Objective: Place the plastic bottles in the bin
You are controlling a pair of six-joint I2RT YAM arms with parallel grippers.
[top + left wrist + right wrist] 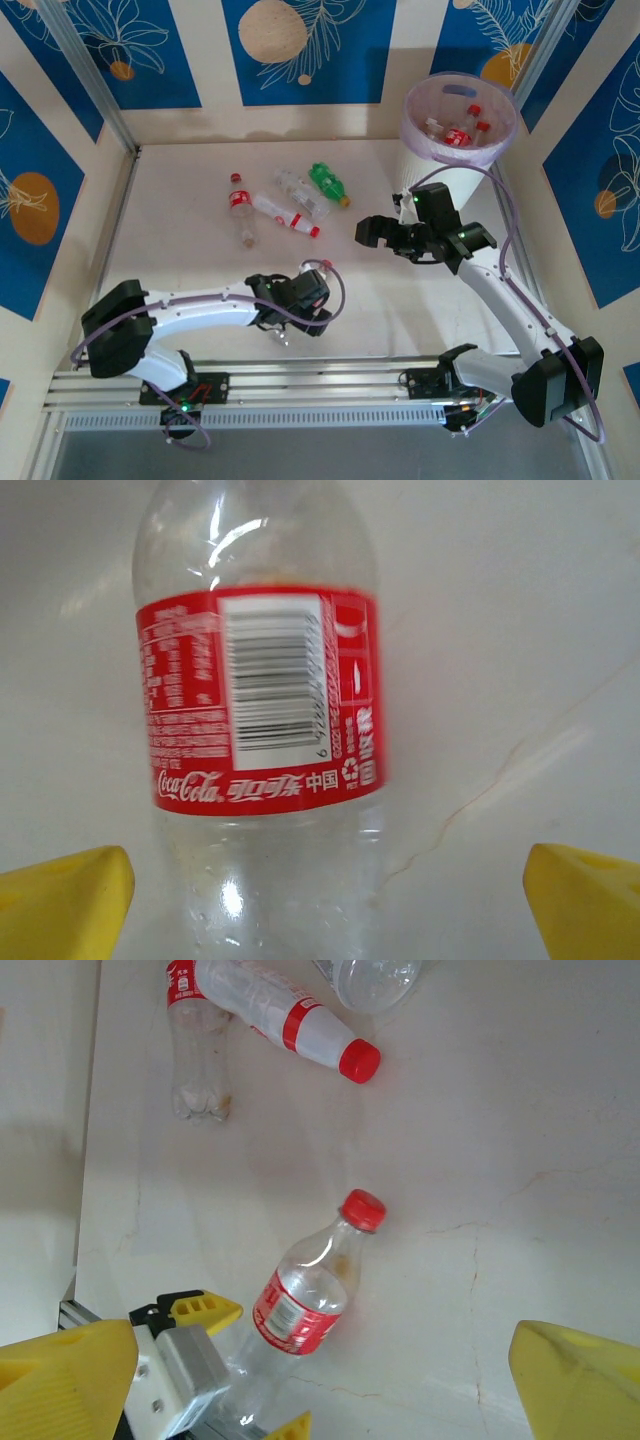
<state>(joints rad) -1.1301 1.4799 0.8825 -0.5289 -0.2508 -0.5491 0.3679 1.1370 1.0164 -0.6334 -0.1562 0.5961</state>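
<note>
Bin (505, 140) stands at the upper right of the overhead view, at the far edge of the worktop (200, 260). Several red-capped, red-labelled bottles (458, 135) lie inside it.

Four loose bottles sit in the upper middle of the worktop:
- red-capped one (240, 212), lying lengthwise
- red-labelled one (283, 213), just beside it
- clear one (302, 192)
- green one (328, 183), nearest the bin

Left pincer (300, 300) is low over the worktop at centre, spread. Its yellow fingertips (70, 895) straddle the lower body of a clear Coca-Cola bottle (260, 700) lying flat. A gap shows on the right side, so there is no pinch.

In the right wrist view, the same bottle (305, 1305) lies with its red cap toward the upper right. The left pincer (248, 1368) is at its base end.

Right pincer (385, 238) hangs right of centre, between the loose group and the bin, well apart from both. It is spread (325, 1380), with nothing held.
</note>
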